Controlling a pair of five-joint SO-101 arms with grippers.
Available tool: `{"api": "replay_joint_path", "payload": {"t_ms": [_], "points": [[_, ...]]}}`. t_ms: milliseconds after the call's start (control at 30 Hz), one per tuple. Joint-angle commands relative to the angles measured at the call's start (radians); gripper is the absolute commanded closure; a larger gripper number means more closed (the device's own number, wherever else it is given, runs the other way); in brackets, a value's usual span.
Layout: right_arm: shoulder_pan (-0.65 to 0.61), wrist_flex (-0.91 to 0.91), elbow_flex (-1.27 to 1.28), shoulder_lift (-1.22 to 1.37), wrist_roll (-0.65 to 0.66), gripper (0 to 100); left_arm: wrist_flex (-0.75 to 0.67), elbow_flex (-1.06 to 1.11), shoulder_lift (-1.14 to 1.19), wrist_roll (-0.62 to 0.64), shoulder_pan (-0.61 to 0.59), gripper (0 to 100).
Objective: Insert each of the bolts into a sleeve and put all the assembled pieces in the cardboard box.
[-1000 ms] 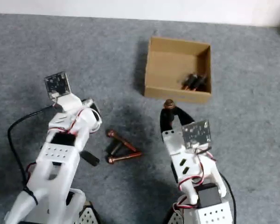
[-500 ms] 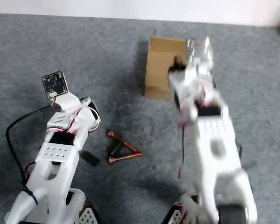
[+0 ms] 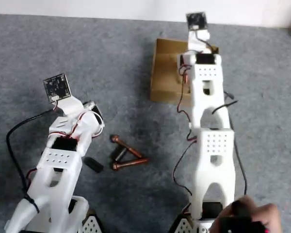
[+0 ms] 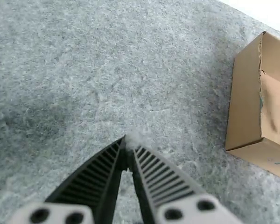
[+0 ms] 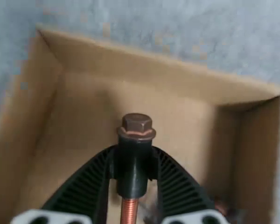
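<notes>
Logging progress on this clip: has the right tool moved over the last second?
Yes. The right tool went from the near side of the cardboard box to above its inside, holding a sleeved bolt.

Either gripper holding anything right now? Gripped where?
Right gripper holds a bolt in its black sleeve, clamped on the sleeve just under the hex head, above the cardboard box. Left gripper is shut, empty.

Right arm (image 3: 206,97) stretched forward, jaws clamped; left arm (image 3: 63,155) bent, jaws closed
</notes>
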Motion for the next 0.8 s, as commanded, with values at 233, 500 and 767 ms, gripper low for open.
{"api": "replay_joint_path", "payload": {"t_ms": [233, 500, 767], "points": [[-0.01, 0.239, -0.657, 0.363, 0.014, 99.2, -0.021, -0.038, -0.002, 0.003, 0.016, 99], [0.024, 0.26, -0.625, 0.329, 0.015, 87.2, -0.021, -0.038, -0.002, 0.002, 0.016, 99], [0.025, 0.335, -0.627, 0.156, 0.011, 70.0, -0.021, -0.038, -0.001, 0.002, 0.018, 99]]}}
